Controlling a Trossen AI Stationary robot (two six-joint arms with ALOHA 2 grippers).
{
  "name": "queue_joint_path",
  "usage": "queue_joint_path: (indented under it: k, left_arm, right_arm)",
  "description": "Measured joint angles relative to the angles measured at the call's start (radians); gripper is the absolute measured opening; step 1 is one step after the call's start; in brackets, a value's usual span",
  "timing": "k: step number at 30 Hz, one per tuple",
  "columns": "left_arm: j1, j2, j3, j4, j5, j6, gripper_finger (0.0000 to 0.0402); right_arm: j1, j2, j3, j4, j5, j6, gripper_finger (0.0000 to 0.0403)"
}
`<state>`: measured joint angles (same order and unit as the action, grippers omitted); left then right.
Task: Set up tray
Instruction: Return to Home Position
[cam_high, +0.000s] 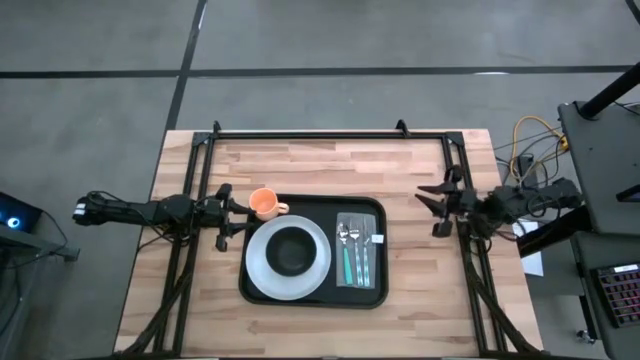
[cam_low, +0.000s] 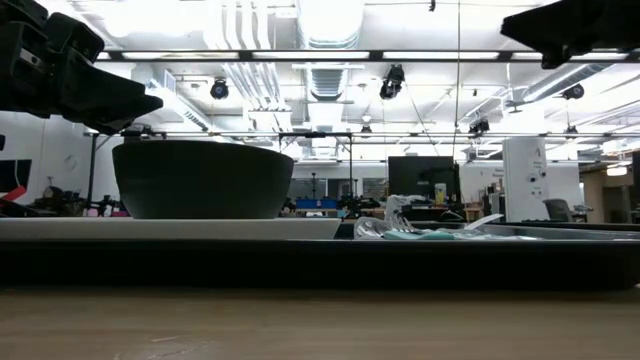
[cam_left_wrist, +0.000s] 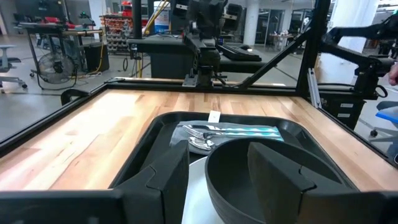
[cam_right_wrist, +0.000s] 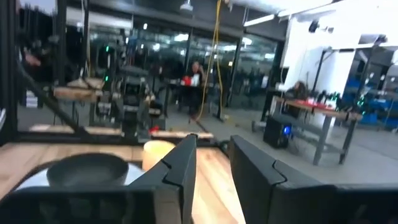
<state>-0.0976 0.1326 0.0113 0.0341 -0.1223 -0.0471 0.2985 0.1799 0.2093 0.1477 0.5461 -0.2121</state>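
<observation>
Pale wooden planks form the table (cam_high: 320, 165), which stands on a grey floor in the high view. Left of centre in that frame sits the left gripper (cam_high: 226, 216), its fingers partly open and holding nothing. The left wrist view shows them slightly apart, framing the black bowl (cam_high: 291, 250) ahead. Just to the right of this gripper begins the tray (cam_high: 330, 205), lying flat in the middle of the table. On the tray's left half rests a white plate (cam_high: 256, 268) with the bowl on it. An orange cup (cam_high: 264, 204) stands at the tray's upper-left corner, near the left gripper. On the right half lies a grey napkin (cam_high: 372, 275) with three pieces of blue-handled cutlery (cam_high: 355, 262) side by side on it. The right gripper (cam_high: 437, 210) waits at the right of the frame, clear of the tray — fingers parted, empty, over bare wood.
</observation>
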Motion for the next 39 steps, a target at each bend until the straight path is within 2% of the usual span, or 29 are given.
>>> queue_joint_path:
  k: [6,10,16,21,39]
  left_arm:
    - [0.000,0.000,0.000,0.000,0.000,0.000,0.0146]
    - [0.000,0.000,0.000,0.000,0.000,0.000,0.0146]
    - [0.000,0.013,0.000,0.003,0.000,0.000,0.0146]
    - [0.000,0.021,0.000,0.003,0.000,0.000,0.0146]
    - [0.000,0.031,0.000,0.005,0.000,0.000,0.0146]
  right_arm:
    - [0.000,-0.176,-0.061,0.000,-0.001,-0.030,0.0086]
    - [0.000,-0.178,-0.093,0.023,-0.024,-0.028,0.0090]
    - [0.000,-0.180,-0.148,0.077,-0.181,-0.049,0.0087]
    - [0.000,-0.178,-0.201,0.149,-0.180,-0.041,0.0079]
    - [-0.011,-0.177,-0.200,0.167,-0.180,-0.025,0.0091]
